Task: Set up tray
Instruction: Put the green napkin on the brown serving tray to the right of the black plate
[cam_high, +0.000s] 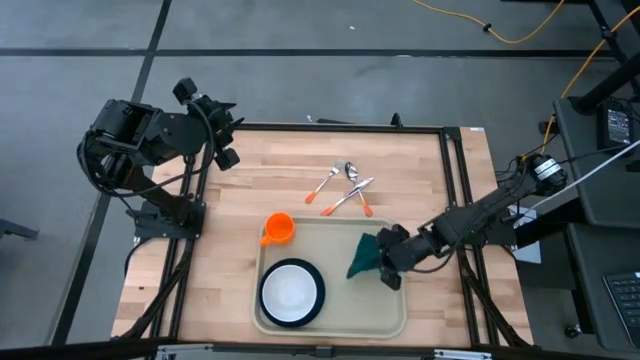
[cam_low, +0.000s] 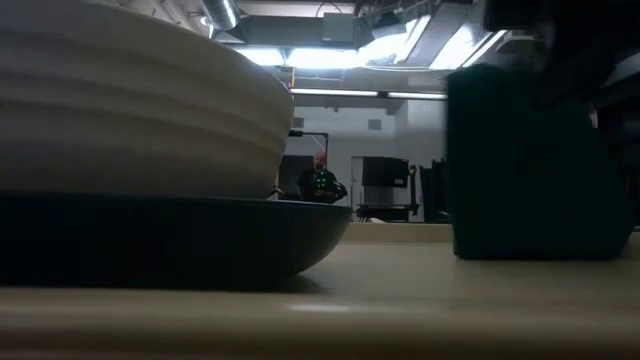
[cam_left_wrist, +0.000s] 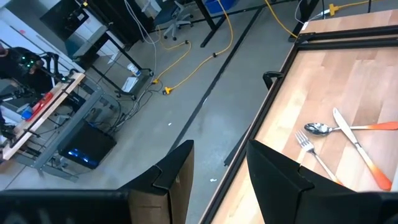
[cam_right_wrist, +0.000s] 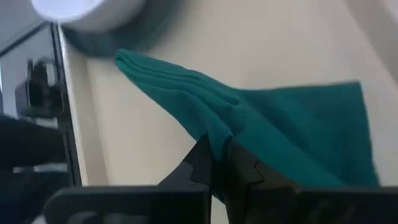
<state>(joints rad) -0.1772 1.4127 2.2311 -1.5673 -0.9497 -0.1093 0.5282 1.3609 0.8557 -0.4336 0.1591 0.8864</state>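
The cream tray lies on the near middle of the table. On it sits a white bowl on a dark plate, and over it hangs a dark green folded napkin. My right gripper is over the tray's right part, shut on the napkin. An orange cup rests at the tray's far left corner. A fork, a spoon and a knife with orange handles lie on the wood beyond the tray. My left gripper is open, raised past the table's far left corner. My right gripper pinches the green napkin at its edge nearest the arm, between the two fingers, coming steeply down from the table's right. Several folded layers show in the pinch. The held edge is raised, and the rest of the napkin hangs down.
Black rails frame the wooden table. In the low view the bowl and plate fill the left and the napkin hangs on the right. A person stands far off in the room. Bare wood lies left of the tray.
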